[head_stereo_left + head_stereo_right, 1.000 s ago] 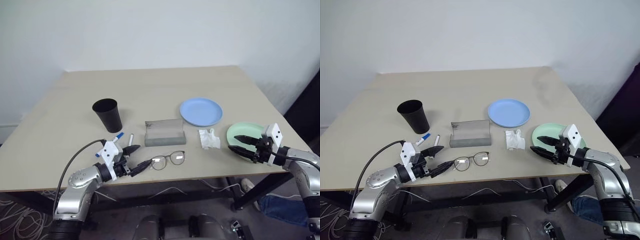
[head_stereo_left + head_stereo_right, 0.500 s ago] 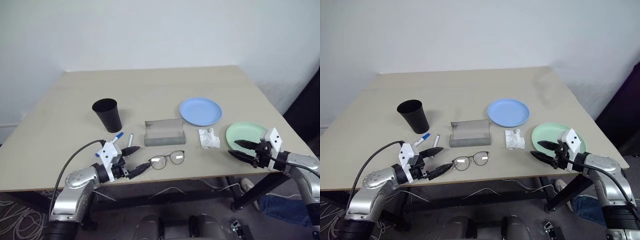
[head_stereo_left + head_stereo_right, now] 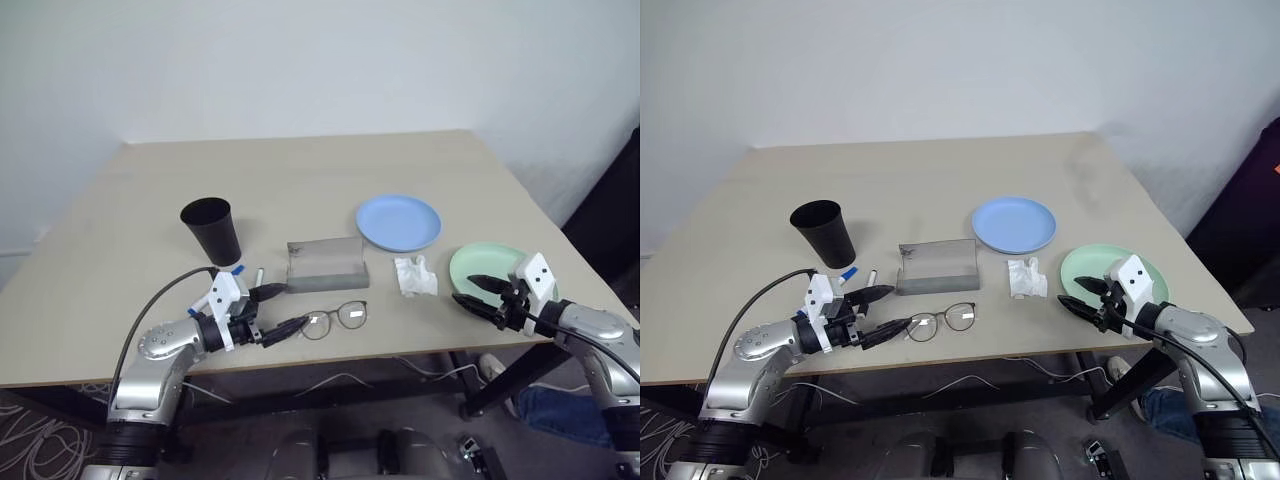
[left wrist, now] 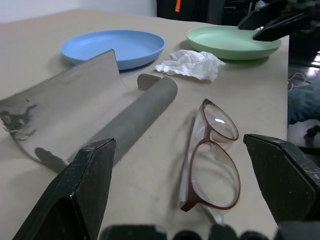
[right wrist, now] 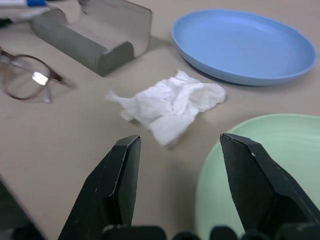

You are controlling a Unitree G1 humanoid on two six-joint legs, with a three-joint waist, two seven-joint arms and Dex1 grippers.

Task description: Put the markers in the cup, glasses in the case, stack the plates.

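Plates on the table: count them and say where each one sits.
2. The light blue plate lies beyond the crumpled tissue; the mint green plate sits at the table's right near edge, by the right tool. They are not stacked.

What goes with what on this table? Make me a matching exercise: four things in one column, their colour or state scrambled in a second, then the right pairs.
Things:
1. cup
2. case
3. glasses
4. tissue

Colour or state:
A. crumpled and white, lying between the case and the green plate
B. grey, lying open with nothing in it
C. black, standing upright near the markers
D. lying on the table in front of the case, just beyond the open fingers of the left gripper

Pairs: 1-C, 2-B, 3-D, 4-A
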